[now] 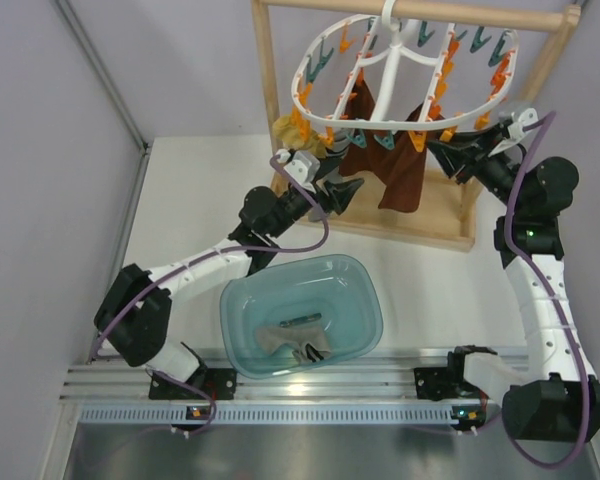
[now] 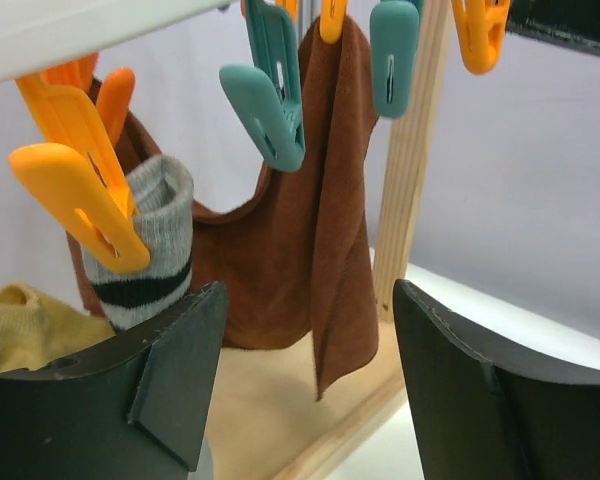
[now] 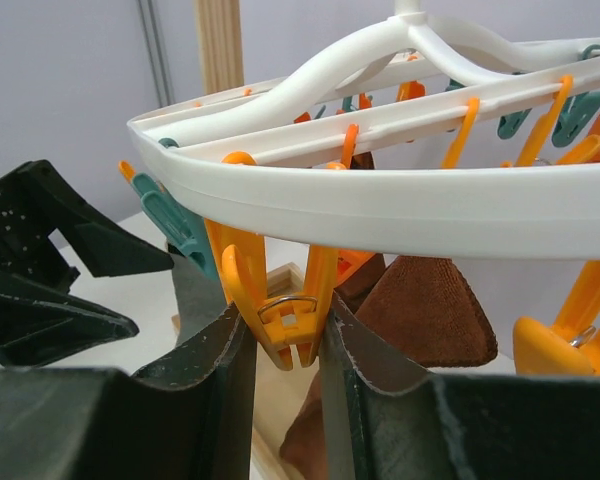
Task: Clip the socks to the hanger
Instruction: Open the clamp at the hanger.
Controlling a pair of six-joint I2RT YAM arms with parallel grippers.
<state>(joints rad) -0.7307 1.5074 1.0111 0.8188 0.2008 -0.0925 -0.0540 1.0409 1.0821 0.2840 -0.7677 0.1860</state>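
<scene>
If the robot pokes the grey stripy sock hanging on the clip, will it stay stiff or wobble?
Probably wobble: the grey sock looks knitted and hangs limp from an orange clip, so it should swing and bend. It is likely light, since one clip seems to hold it.

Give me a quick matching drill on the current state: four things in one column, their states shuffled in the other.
Things:
1. grey striped sock
2. right gripper
3. left gripper
4. teal basin

States:
A. open, nothing between its fingers
B. holds loose socks
C. clipped up on the hanger
D. shut on an orange clip

Pairs: 1-C, 2-D, 3-A, 4-B
</scene>
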